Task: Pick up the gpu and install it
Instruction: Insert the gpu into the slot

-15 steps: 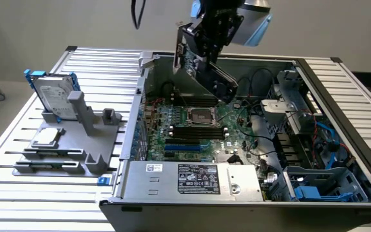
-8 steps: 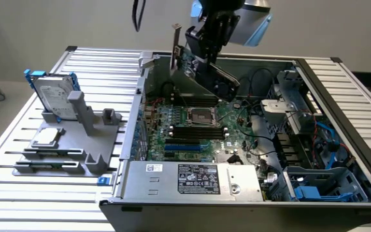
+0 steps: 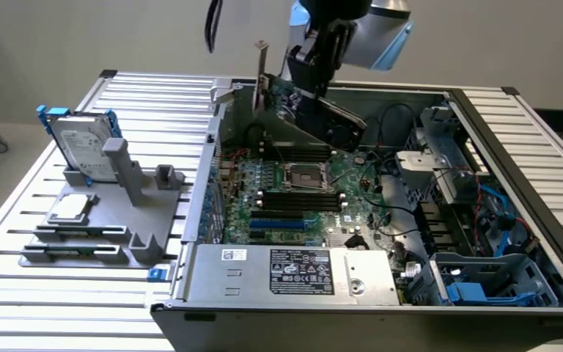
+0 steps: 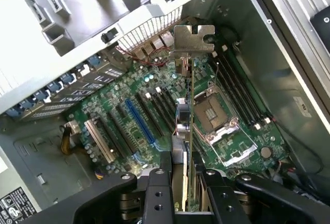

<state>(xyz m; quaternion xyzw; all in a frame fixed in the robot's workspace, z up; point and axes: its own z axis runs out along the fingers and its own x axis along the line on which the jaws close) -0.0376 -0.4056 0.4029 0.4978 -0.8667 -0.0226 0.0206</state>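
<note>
You are looking across a slatted metal table [image 3: 144, 92] that is carrying everything here. The open computer case [image 3: 360, 330] is lying on it on its side, with its inside facing up. The motherboard [image 3: 292, 198] is lying flat on the floor of that case. The power supply [image 3: 292, 271], with its white labels, is sitting in the case along the wall nearest the exterior camera.

Outside the case, on the exterior view's left, a gray holder [image 3: 125, 220] is resting on the table. A hard drive [image 3: 81, 147] with blue rails is standing upright in the part of the holder farthest from the case.

Your gripper [image 4: 184, 177] is hanging over the case's far end. Its fingers [image 4: 157, 193] are pressing in from both sides and are clamping the gpu [image 3: 311, 110] between them.

The gpu is hanging inside the case's open top, above the motherboard, and is tilting in the exterior view. Its silver bracket [image 4: 193, 41] is pointing toward the case's vented rear wall. In the wrist view the card is showing edge-on, and you cannot tell from either view how far its lower edge is staying from the board.

Inside the case, the CPU socket [image 3: 306, 176] is lying open just beside the card's line. A blue expansion slot [image 4: 139, 123] is running nearby. Outside the case, a small square silver chip [image 3: 73, 207] is resting on the holder.
</note>
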